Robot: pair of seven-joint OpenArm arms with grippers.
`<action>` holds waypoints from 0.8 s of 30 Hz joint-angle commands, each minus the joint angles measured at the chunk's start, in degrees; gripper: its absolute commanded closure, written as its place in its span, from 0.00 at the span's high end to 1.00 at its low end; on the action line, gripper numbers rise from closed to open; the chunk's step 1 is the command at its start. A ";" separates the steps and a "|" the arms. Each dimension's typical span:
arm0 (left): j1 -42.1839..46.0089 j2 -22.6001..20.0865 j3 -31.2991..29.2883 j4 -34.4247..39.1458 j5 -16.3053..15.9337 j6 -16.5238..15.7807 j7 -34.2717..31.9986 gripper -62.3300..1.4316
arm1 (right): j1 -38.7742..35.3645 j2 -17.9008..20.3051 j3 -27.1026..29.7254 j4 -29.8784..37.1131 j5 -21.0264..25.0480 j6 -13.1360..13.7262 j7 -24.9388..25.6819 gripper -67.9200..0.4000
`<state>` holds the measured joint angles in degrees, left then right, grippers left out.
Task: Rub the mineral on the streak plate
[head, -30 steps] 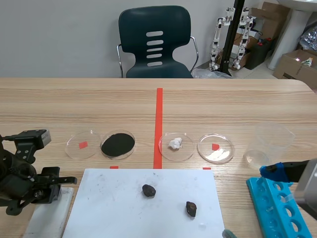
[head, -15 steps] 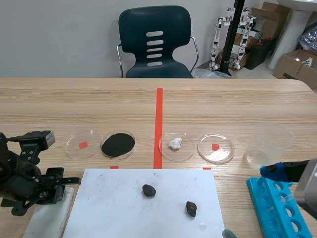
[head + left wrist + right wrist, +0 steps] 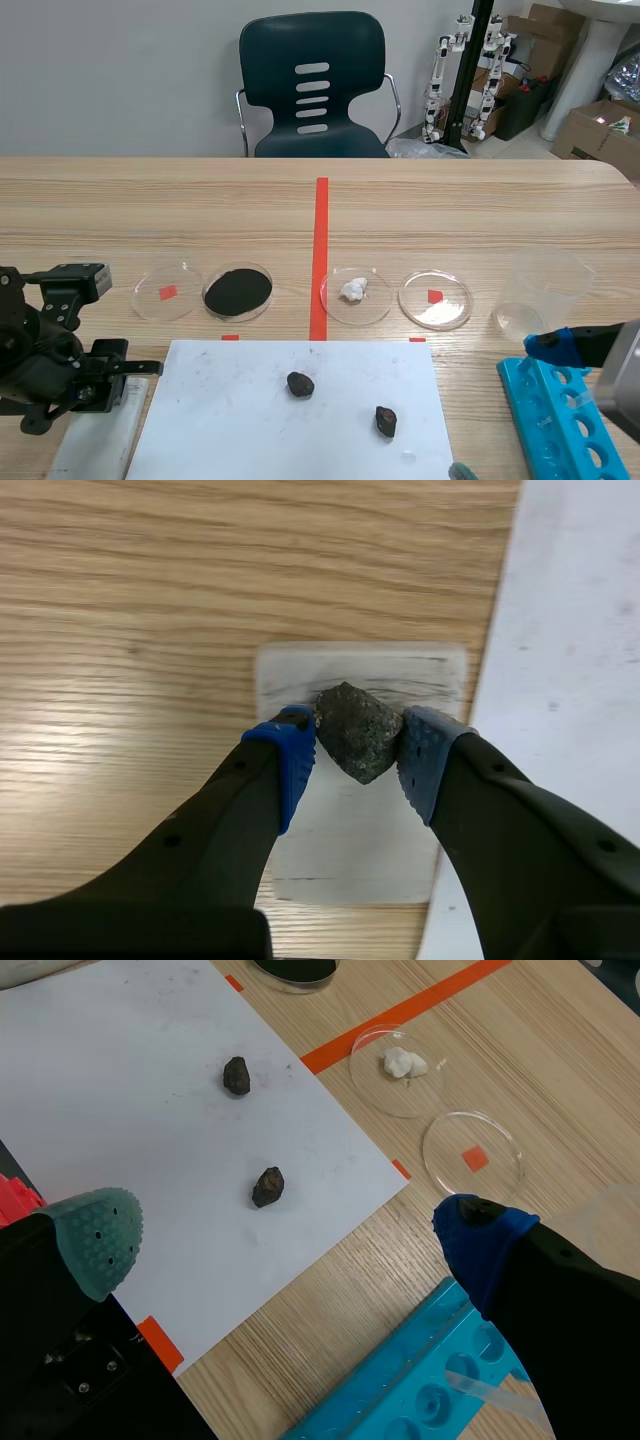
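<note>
Left arm (image 3: 40, 350) sits a touch nearer and further right than a second ago; the shift is small. Nothing else on the table has moved.

Left gripper (image 3: 358, 748): blue pads pinching a dark grey-green stone (image 3: 358, 730) from both sides. The stone is over the smudged white plate (image 3: 350, 830), toward its far end. Cannot tell whether stone and plate touch. In the scene view the stone is hidden behind the arm, and the plate's near end is cut off at the frame edge.

Right gripper (image 3: 290, 1240): fingers spread wide, nothing between them, above the near right corner of the white sheet (image 3: 230, 430). Arm itself mostly out of frame in the scene view.

On the sheet: two dark rocks, one mid-sheet (image 3: 300, 384), one nearer and to the right (image 3: 386, 421).

Row of four round clear dishes beyond the sheet:
- far left dish (image 3: 166, 291), over a red tape square
- black powder dish (image 3: 238, 291)
- dish with a white lump (image 3: 356, 294)
- far right dish (image 3: 435, 299), over a red tape square

Clear cup (image 3: 545, 290) at far right, hard to make out against the wood. Blue rack (image 3: 560, 420) near right, cut off by the frame. Dark chair (image 3: 313, 85) beyond the table.
</note>
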<state>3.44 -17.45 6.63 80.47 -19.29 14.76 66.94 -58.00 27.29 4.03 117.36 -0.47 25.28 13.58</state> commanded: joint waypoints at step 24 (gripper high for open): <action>0.35 -0.55 -0.11 0.04 2.60 1.22 0.96 0.18 | -0.24 0.00 0.13 1.14 0.68 -0.22 0.68 0.90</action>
<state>3.46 -17.43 6.63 80.51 -18.02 15.51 67.48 -58.00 27.29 4.03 117.36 -0.45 25.28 13.45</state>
